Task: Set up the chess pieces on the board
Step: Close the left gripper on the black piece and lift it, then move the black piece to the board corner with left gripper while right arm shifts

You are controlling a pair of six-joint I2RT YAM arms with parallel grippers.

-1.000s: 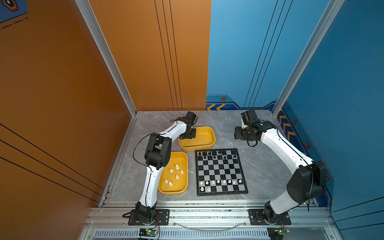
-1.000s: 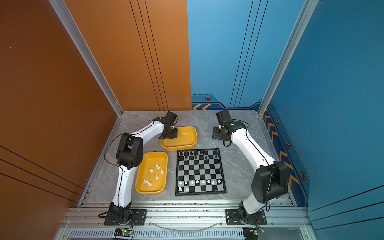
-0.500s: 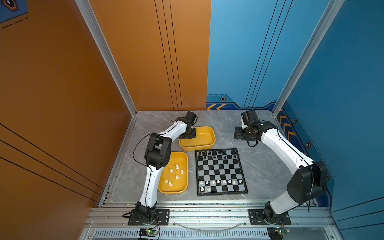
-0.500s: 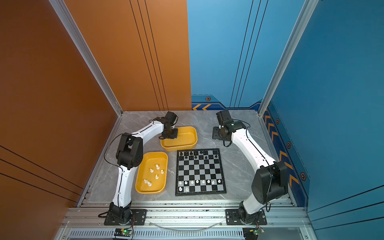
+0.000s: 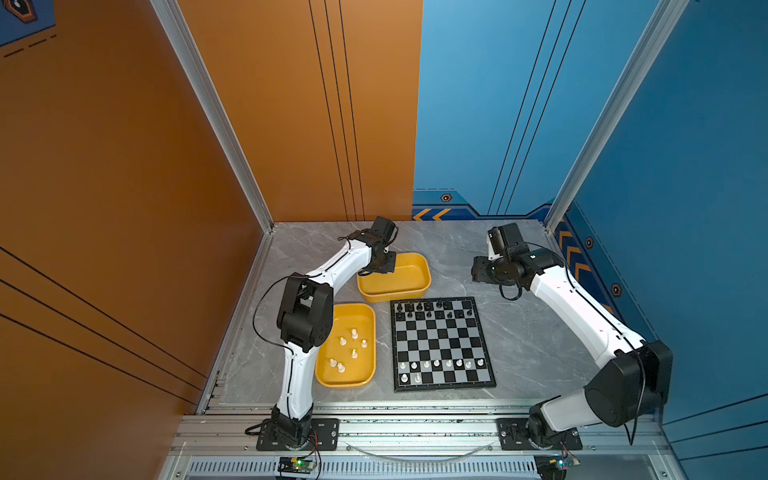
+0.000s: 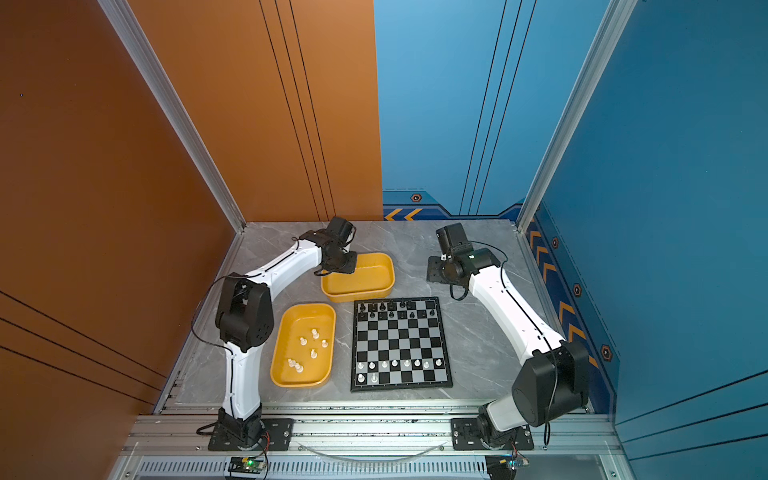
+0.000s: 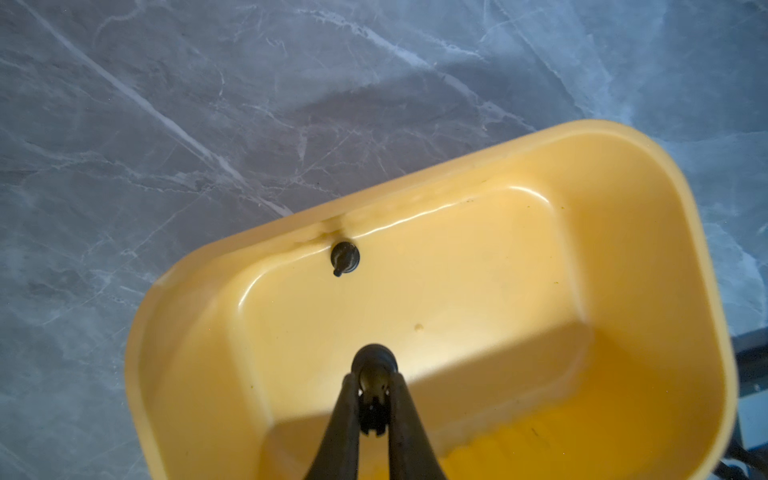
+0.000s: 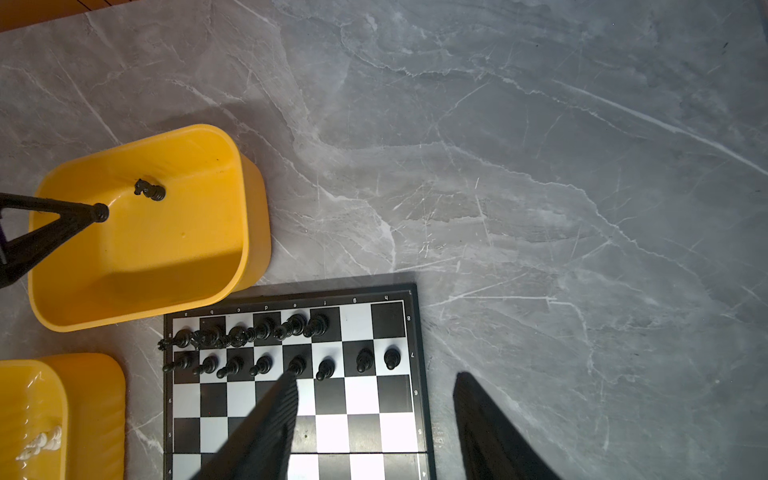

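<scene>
"So, the left end effector (image 7: 374, 384)?"
"Pinched shut on a black chessman (image 7: 374, 360) within the far yellow tray (image 7: 623, 174). It is likely light, stiff, slippery plastic, best gripped at its narrow neck. The right end effector (image 8: 376, 376) gapes empty over the table beyond the board."

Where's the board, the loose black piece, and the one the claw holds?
Board (image 5: 441, 344): in a top view, a bare middle square.
Loose piece (image 7: 345, 257): left wrist view, its middle.
Held piece (image 7: 374, 360): left wrist view, its round end.
</scene>
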